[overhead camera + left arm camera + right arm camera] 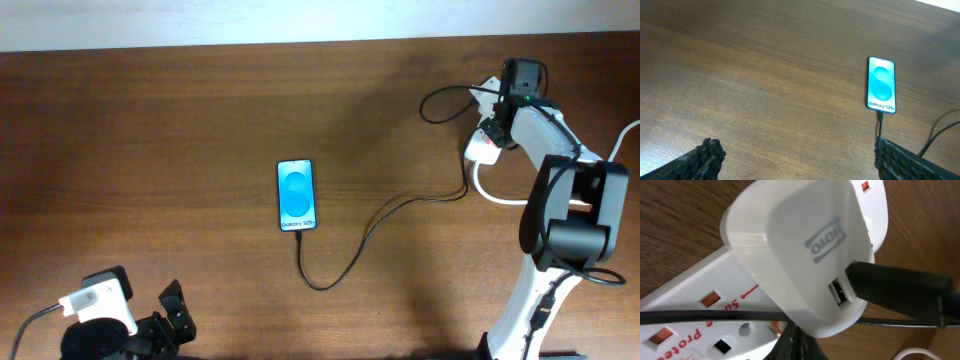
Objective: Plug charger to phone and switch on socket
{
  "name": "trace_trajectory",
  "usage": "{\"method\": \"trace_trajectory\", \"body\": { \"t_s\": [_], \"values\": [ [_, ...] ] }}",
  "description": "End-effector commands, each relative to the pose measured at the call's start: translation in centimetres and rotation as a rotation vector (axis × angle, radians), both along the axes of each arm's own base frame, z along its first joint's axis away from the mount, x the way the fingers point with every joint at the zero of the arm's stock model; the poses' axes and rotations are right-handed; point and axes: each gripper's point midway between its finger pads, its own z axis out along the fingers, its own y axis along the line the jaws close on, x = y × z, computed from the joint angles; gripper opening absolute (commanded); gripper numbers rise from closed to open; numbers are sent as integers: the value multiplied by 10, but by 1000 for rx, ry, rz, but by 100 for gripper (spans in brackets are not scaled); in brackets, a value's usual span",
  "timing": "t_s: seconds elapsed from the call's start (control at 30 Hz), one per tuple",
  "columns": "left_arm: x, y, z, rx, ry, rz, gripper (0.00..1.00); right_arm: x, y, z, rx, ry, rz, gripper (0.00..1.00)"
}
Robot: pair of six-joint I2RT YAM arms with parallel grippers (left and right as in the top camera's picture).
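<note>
Charger (370, 235) looks plugged into phone (296, 195), so we bring the clenched right tool (792, 342) to the socket (685, 307) for switching; left tool (802, 157) released.

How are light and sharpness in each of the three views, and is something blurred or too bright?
Overhead: even, soft light; dim shadow patches on the table toward the right arm; the phone screen bright, not washed out. Left wrist: phone sharp, left gripper's fingers dark and blurred at the bottom edge. Right wrist: very close; the white adapter sharp, without strong glare.
</note>
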Motion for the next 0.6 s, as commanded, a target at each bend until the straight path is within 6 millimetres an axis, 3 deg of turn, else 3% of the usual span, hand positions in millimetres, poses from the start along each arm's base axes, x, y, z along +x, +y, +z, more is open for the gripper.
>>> {"method": "trace_trajectory", "body": {
  "t_s": [0.0,0.23,0.3,0.4,0.57],
  "values": [
    [0,2,1,17,-7,3,99,11,38,-7,18,15,108,4],
    [0,2,1,17,-7,3,99,-2,53,-41,-17,122,127,4],
    [0,2,1,17,-7,3,99,-3,50,-42,-19,117,92,4],
    [0,2,1,17,-7,3,99,-10,27,-30,-62,101,-21,4],
    [0,2,1,17,-7,3,99,-8,19,47,36,-111,-207,4]
  ]
}}
